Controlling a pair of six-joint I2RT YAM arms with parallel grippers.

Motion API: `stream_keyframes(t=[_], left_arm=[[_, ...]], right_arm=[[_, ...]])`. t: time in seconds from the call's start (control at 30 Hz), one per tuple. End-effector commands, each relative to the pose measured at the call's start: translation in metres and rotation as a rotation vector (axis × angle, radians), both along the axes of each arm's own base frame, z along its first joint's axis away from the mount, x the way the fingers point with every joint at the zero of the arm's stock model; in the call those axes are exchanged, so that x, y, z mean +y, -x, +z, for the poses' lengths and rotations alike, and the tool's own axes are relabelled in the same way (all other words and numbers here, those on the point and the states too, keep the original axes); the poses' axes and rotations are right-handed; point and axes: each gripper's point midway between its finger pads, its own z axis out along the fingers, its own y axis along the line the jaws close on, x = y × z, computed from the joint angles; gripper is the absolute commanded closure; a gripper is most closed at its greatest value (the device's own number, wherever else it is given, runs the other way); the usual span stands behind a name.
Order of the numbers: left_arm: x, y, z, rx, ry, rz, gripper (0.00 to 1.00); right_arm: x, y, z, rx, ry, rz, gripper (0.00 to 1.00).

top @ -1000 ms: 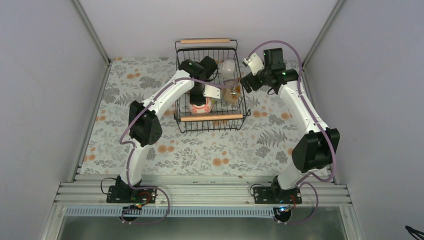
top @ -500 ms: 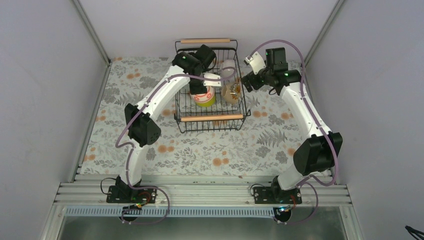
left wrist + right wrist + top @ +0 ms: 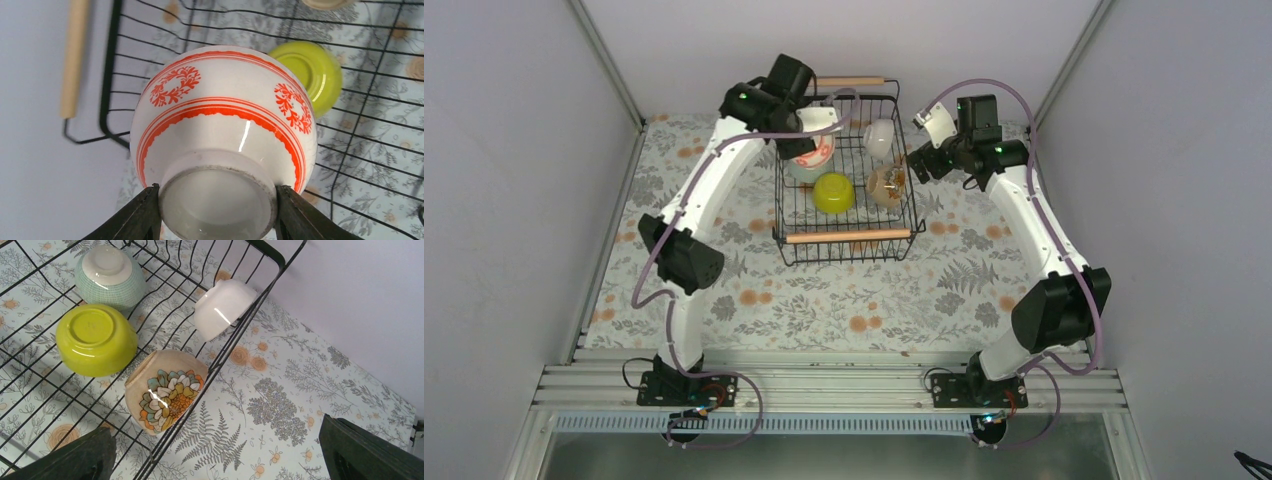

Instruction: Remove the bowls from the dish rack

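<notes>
The dish rack [image 3: 912, 214] is a black wire basket with wooden handles, at the far middle of the table. My left gripper [image 3: 807, 152] is shut on the foot of a white bowl with red patterns [image 3: 220, 115] and holds it above the rack's far-left part [image 3: 107, 80]. In the rack lie a yellow-green bowl [image 3: 834, 192], a plain white bowl [image 3: 879, 138] and a tan floral bowl [image 3: 887, 184]. The right wrist view also shows a green-checked bowl [image 3: 110, 275]. My right gripper [image 3: 921, 160] is open and empty just outside the rack's right wall [image 3: 272, 257].
The rack's near wooden handle [image 3: 849, 236] lies across its front. The table has a floral cloth [image 3: 824, 300]. Grey walls and metal posts close in the left, right and far sides.
My left gripper has lifted the red-patterned bowl out of the rack's middle and carried it up and to the far left, uncovering the yellow-green bowl. The right arm has hardly moved.
</notes>
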Motion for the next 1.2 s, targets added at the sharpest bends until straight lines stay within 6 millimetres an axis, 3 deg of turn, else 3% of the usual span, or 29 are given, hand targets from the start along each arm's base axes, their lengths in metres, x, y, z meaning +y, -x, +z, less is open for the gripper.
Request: stream_keyframes(t=[0.0, 0.13, 0.27, 0.4, 0.53, 0.73, 0.77, 0.97, 1.17], left_arm=[[0.01, -0.006, 0.063, -0.157, 0.148, 0.049, 0.93], [0.026, -0.01, 0.088, -0.207, 0.218, 0.087, 0.93], [0.034, -0.005, 0.1, -0.216, 0.273, 0.089, 0.93], [0.025, 0.004, 0.086, -0.161, 0.311, 0.049, 0.93], [0.016, 0.0, 0.073, -0.12, 0.334, 0.037, 0.93], [0.002, -0.008, 0.07, -0.091, 0.384, 0.022, 0.94], [0.0, -0.01, 0.071, -0.094, 0.392, 0.02, 0.95], [-0.013, -0.014, 0.068, -0.064, 0.453, -0.005, 0.98], [-0.026, -0.008, 0.051, 0.009, 0.517, -0.03, 0.98]], right_arm=[[0.004, 0.004, 0.009, -0.024, -0.025, 0.006, 0.0], [0.005, 0.005, 0.006, -0.019, -0.026, 0.01, 0.0], [0.005, 0.006, 0.006, -0.017, -0.031, 0.013, 0.0], [0.018, 0.013, 0.018, -0.007, -0.11, 0.077, 0.0], [0.045, 0.024, 0.028, 0.043, -0.239, 0.201, 0.0], [0.081, 0.038, 0.032, 0.151, -0.433, 0.404, 0.0], [0.085, 0.034, 0.025, 0.189, -0.469, 0.422, 0.0], [0.095, 0.037, 0.019, 0.345, -0.698, 0.561, 0.0], [0.098, 0.034, 0.01, 0.452, -0.866, 0.677, 0.0]])
